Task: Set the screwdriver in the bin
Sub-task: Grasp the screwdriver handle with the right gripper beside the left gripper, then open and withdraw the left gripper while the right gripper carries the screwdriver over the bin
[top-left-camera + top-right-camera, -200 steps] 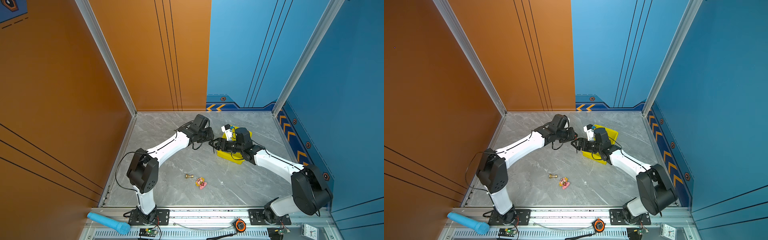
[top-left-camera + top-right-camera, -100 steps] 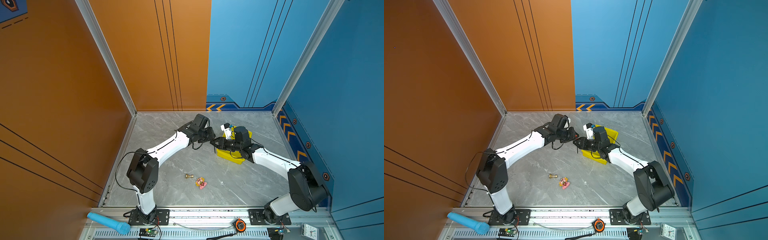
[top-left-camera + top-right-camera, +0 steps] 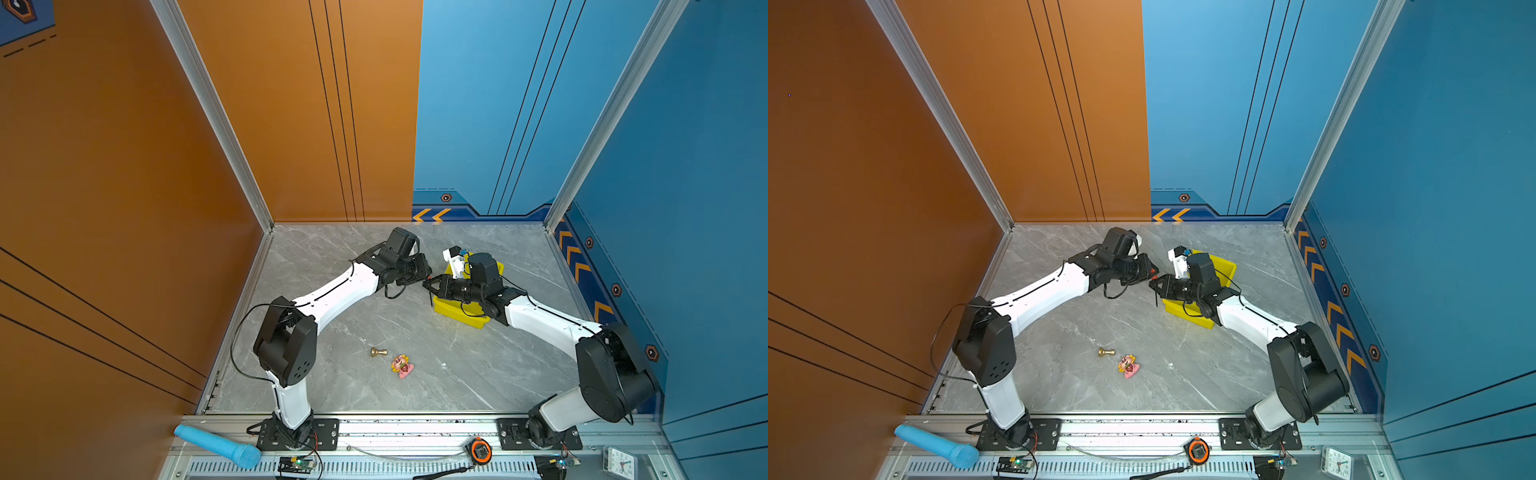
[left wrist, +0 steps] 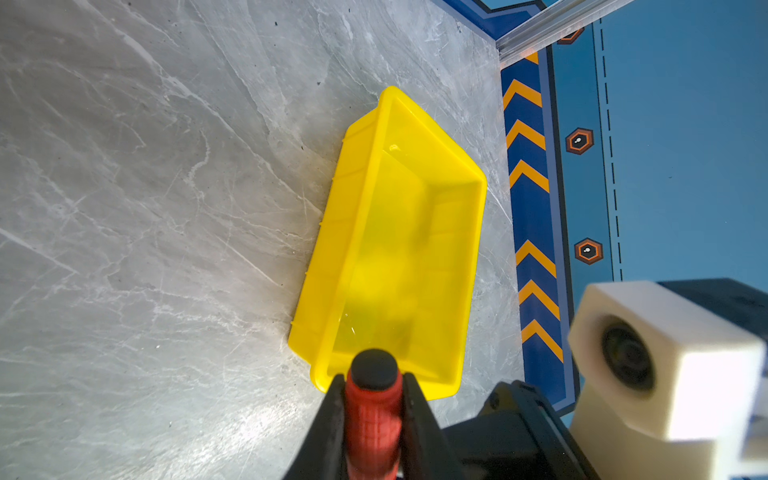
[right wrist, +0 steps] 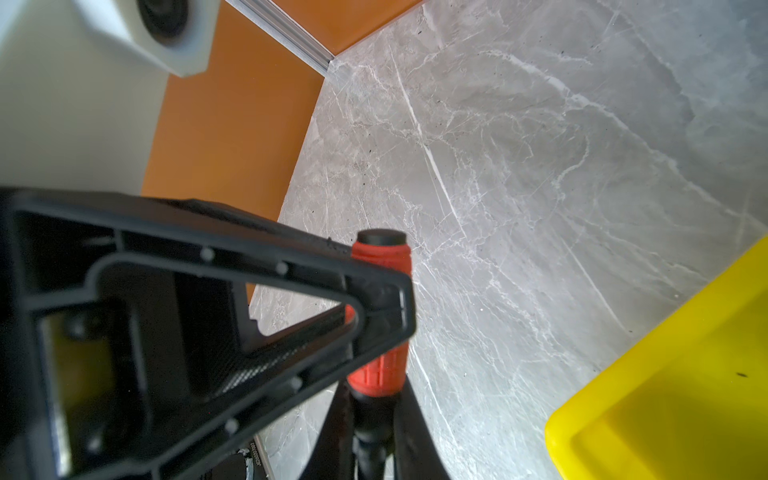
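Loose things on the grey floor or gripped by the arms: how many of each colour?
Yellow: 1, bin
Red: 1, screwdriver
Brass: 1, knob
Pink and yellow: 1, toy figure
Total: 4

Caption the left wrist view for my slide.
Red-handled screwdriver flanked by the fingers of the left gripper, yellow bin lying beyond on grey marble.
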